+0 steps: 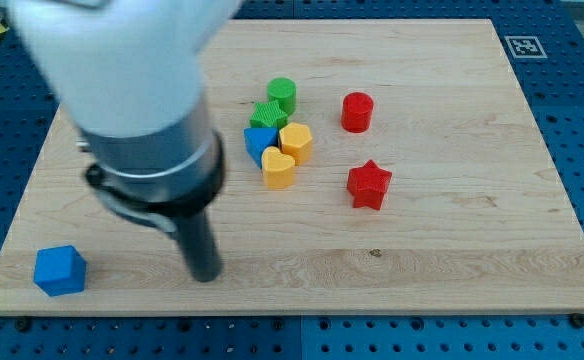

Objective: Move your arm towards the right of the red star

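Camera view: red star [369,184] seen right of board centre. My tip [205,274] is bare, nothing touched, well left and below the star. Yellow heart [279,170], yellow hexagon [296,143], blue block [260,141] clustered left of star; red cylinder [357,112] above it.

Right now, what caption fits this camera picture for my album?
My tip rests low on the board, far left of the red star.
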Controlling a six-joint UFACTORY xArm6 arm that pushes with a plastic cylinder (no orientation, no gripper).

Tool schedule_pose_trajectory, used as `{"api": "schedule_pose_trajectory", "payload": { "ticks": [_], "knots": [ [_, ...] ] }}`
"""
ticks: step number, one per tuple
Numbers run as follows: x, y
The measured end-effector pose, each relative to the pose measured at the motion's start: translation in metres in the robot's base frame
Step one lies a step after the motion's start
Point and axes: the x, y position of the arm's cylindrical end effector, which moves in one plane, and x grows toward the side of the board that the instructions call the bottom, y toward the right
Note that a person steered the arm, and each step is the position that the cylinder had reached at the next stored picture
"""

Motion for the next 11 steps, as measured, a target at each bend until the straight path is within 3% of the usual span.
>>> {"api": "schedule_pose_trajectory", "payload": {
  "ticks": [1,3,4,8,10,11],
  "knots": [
    [0.0,0.057],
    [0.0,0.071],
    [0.009,0.113],
    [-0.025,0.242],
    [-0.11,0.27],
    [-0.129,0.247]
  ]
}}
